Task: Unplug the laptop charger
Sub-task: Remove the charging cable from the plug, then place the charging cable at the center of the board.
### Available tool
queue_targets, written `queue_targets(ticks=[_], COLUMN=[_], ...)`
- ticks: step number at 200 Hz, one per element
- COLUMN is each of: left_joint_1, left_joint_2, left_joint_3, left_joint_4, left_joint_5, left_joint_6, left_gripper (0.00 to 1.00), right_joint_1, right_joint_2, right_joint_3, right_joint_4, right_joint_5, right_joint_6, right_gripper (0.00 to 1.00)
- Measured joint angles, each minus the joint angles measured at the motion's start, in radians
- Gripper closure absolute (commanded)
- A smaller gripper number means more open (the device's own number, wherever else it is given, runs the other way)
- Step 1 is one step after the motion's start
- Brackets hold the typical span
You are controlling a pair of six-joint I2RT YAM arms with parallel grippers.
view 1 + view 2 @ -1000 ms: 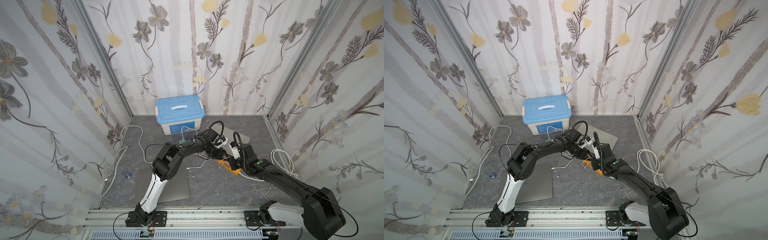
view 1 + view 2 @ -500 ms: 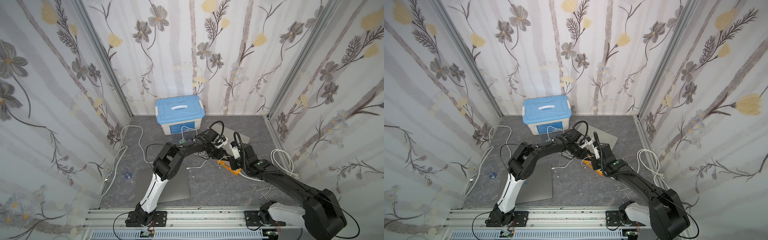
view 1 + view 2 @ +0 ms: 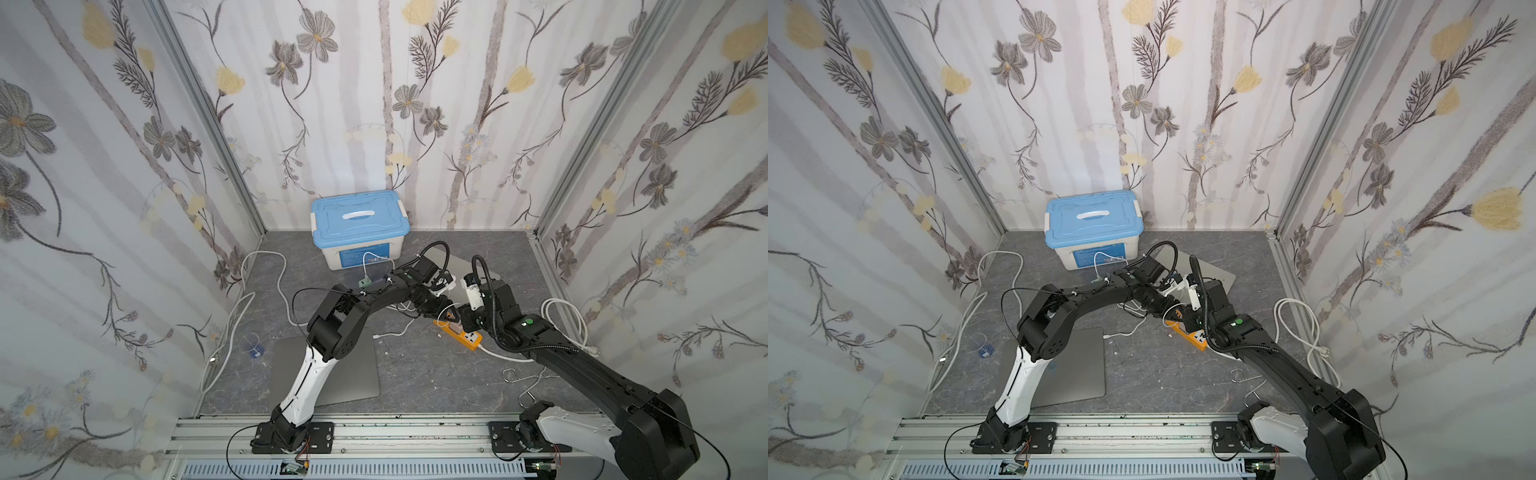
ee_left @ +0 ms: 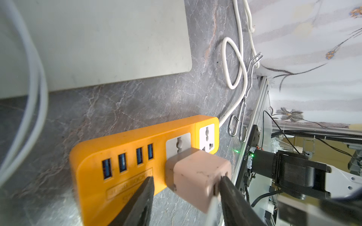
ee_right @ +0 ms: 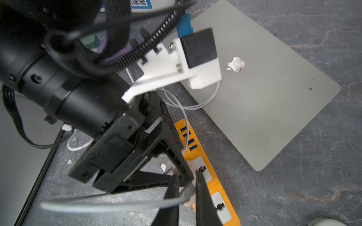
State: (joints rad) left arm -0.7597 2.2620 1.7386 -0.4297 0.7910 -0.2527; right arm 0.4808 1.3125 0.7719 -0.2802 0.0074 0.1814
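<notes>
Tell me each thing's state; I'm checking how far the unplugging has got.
charger adapter: plugged into the power strip.
power strip: one socket taken; end socket and USB ports empty.
left gripper: open, jaws straddling the charger adapter.
right gripper: shut on the charger cable.
MacBook: lid closed.
second laptop: lid closed.
storage box: lid on.
</notes>
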Motion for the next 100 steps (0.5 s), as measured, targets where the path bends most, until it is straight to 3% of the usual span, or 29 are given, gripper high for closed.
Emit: queue_targets(ticks=[58, 100], left_joint_1=[0.037, 0.064], left_joint_2=[-0.044, -0.111], left_joint_3=[0.192, 0.185], left_joint_4=[-0.101, -0.116], left_joint_5=[-0.179, -0.276], left_joint_6=[0.026, 0.02], left_gripper=[0.38, 0.37], right_joint_1=[-0.029, -0.128], right_joint_2=[0.033, 0.083], right_joint_3=[0.036, 0.107], right_joint_4=[-0.009, -0.045], right_joint_5=[0.014, 0.023], right_joint_6=[-0.008, -0.027], right_gripper=[0.87, 0.88])
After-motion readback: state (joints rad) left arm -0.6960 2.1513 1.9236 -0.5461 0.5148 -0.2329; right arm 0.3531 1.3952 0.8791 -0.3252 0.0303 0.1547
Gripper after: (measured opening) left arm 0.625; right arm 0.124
